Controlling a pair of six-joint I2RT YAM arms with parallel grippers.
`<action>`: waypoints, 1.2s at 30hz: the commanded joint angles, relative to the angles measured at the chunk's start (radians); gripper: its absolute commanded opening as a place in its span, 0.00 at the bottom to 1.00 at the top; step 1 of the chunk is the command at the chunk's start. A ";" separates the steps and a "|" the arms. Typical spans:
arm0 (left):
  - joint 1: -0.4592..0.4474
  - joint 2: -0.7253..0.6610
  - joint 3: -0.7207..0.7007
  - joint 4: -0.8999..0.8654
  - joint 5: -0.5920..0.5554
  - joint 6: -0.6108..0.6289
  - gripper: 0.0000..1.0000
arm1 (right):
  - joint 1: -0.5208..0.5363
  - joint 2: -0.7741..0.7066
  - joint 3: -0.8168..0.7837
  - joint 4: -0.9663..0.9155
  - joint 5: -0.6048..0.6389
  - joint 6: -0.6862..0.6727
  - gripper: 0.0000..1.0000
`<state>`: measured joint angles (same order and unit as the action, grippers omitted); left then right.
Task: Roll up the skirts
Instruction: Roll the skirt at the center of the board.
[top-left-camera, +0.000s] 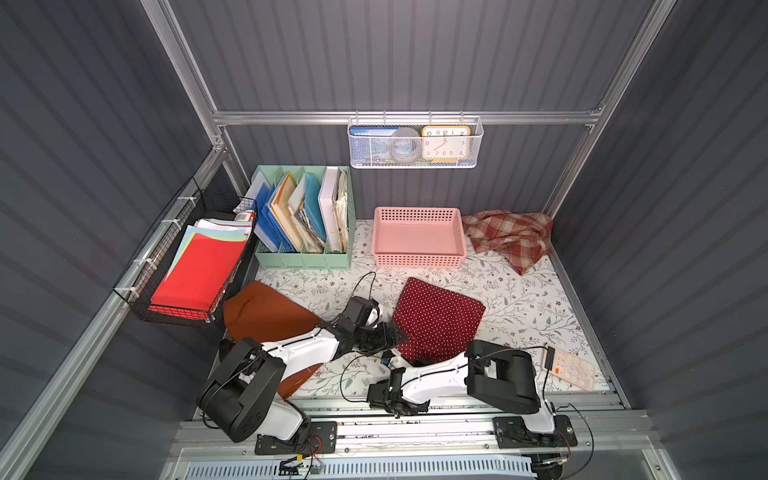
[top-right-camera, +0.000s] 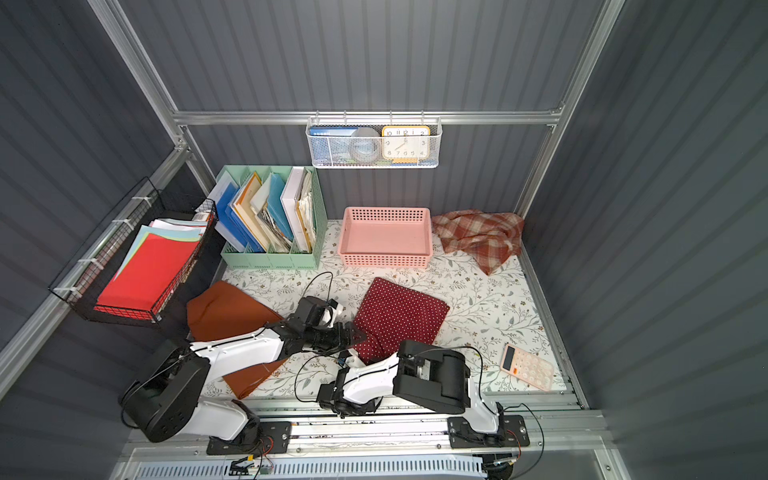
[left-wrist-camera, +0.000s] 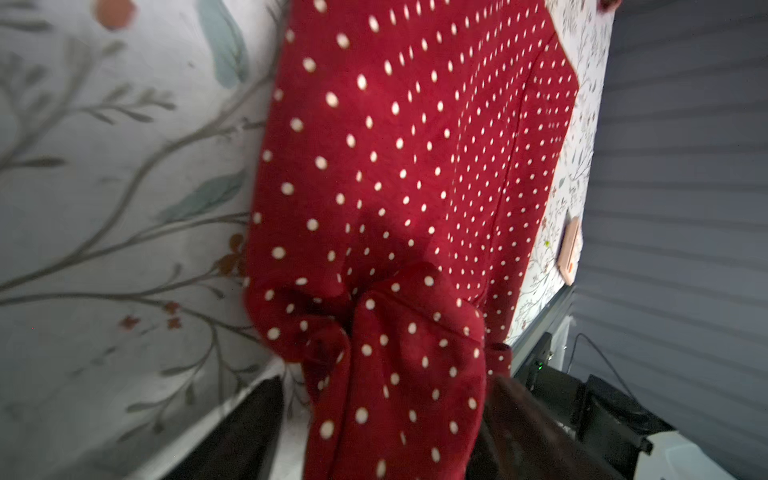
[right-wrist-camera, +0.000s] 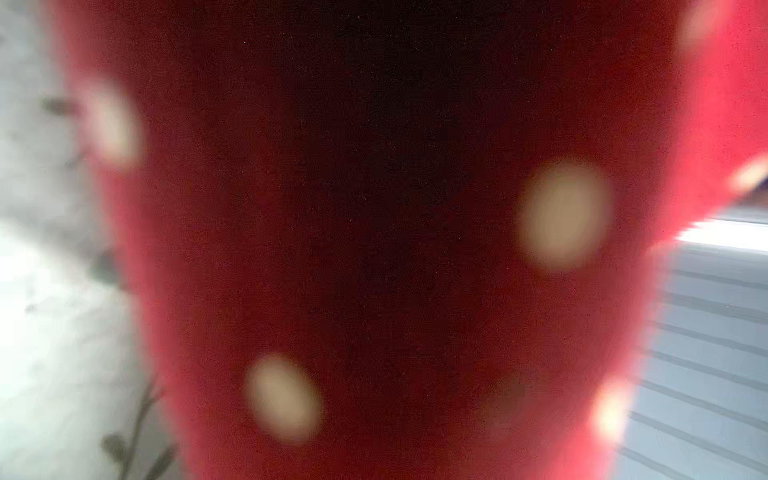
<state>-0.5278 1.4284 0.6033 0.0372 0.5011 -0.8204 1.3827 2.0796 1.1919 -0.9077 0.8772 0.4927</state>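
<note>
The dark red polka-dot skirt (top-left-camera: 440, 320) (top-right-camera: 403, 316) lies folded flat at the middle of the floral table, its near left corner bunched up. My left gripper (top-left-camera: 390, 332) (left-wrist-camera: 386, 382) stands open at that corner, with the bunched cloth (left-wrist-camera: 415, 166) between its wide-apart fingers (left-wrist-camera: 532, 432). My right gripper (top-left-camera: 392, 357) sits at the same corner; polka-dot cloth (right-wrist-camera: 374, 249) fills its wrist view and hides the jaws. The rust-orange skirt (top-left-camera: 266, 311) (top-right-camera: 224, 311) lies flat at the left under my left arm. The plaid skirt (top-left-camera: 509, 237) (top-right-camera: 478, 237) is crumpled in the far right corner.
A pink basket (top-left-camera: 417, 257) stands at the back middle, a green file organiser (top-left-camera: 303, 259) to its left. A black wire tray (top-left-camera: 195, 320) with red paper hangs on the left wall. A calculator (top-left-camera: 569, 368) lies near the front right edge.
</note>
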 joint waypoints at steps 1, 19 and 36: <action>0.098 -0.077 -0.020 -0.069 -0.012 0.020 0.95 | -0.013 -0.004 -0.002 0.028 -0.116 -0.034 0.00; 0.330 -0.297 -0.049 -0.143 -0.029 0.075 1.00 | -0.126 -0.231 -0.088 0.197 -0.689 -0.204 0.00; 0.330 -0.250 -0.113 0.002 0.039 0.064 0.99 | -0.480 -0.308 -0.160 0.290 -1.245 -0.210 0.16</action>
<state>-0.2020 1.1717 0.5079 -0.0013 0.5140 -0.7685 0.9161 1.7443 1.0470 -0.6132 -0.2920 0.2962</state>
